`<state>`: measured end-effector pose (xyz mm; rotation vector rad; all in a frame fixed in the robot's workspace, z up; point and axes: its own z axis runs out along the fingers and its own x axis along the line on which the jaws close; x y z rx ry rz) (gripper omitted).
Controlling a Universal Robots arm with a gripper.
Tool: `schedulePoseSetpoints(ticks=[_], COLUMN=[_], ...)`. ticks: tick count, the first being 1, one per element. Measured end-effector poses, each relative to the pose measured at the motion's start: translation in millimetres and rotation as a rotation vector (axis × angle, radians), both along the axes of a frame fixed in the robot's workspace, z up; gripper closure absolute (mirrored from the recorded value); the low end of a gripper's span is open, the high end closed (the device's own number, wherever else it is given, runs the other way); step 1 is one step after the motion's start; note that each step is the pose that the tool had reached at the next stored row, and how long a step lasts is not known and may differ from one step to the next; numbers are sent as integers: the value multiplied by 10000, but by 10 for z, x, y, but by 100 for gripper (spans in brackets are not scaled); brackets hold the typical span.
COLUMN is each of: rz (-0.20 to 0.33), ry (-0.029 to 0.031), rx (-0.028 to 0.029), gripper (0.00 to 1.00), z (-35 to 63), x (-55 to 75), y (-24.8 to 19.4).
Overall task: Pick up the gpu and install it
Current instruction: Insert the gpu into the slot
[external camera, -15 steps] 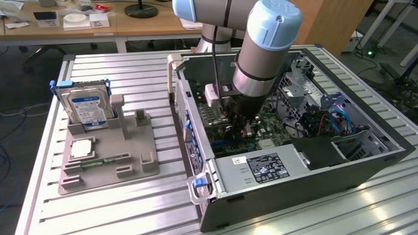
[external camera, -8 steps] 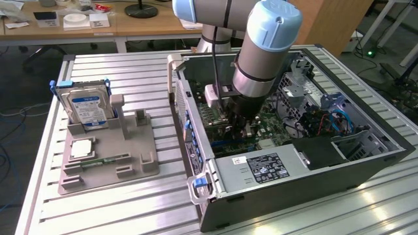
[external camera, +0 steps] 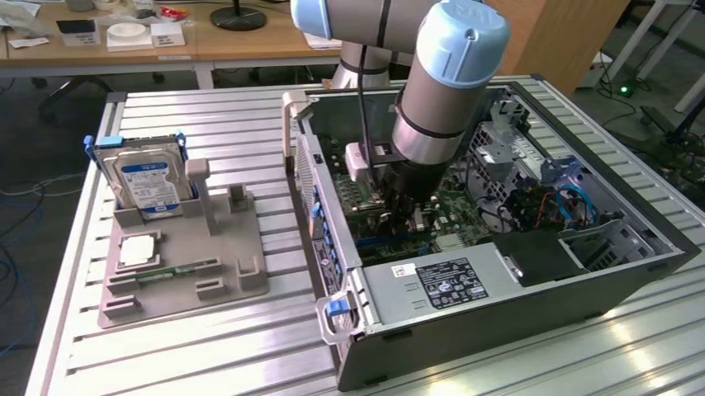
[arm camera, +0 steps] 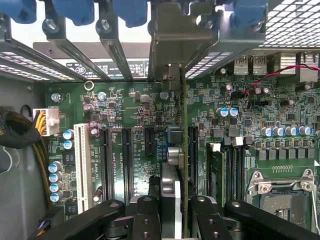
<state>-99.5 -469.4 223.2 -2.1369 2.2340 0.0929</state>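
Observation:
The gpu (arm camera: 184,150) shows edge-on in the wrist view as a thin green-edged card running down over the motherboard (arm camera: 135,110). Its pale metal bracket (arm camera: 177,35) stands against the case's rear slot openings. My gripper (arm camera: 175,220) is shut on the gpu's near end, with black fingers (arm camera: 145,215) on either side of it. The card stands beside a long black expansion slot (arm camera: 192,155); whether it is seated I cannot tell. In the exterior view my gripper (external camera: 399,216) reaches straight down inside the open computer case (external camera: 617,272).
Inside the case are a power supply (external camera: 441,285), blue cables (external camera: 562,206), memory slots (arm camera: 235,165) and the processor socket (arm camera: 280,195). On the exterior view's left, a grey fixture (external camera: 182,247) holds a blue-labelled hard drive (external camera: 144,177) and a green memory stick (external camera: 165,271).

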Motion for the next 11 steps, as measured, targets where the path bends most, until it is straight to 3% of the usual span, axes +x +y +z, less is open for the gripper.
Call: schedulePoseSetpoints(ticks=[11], rz=[2], ry=[0], rx=[0], gripper=[72], z=[-1], x=[-11], y=[0])
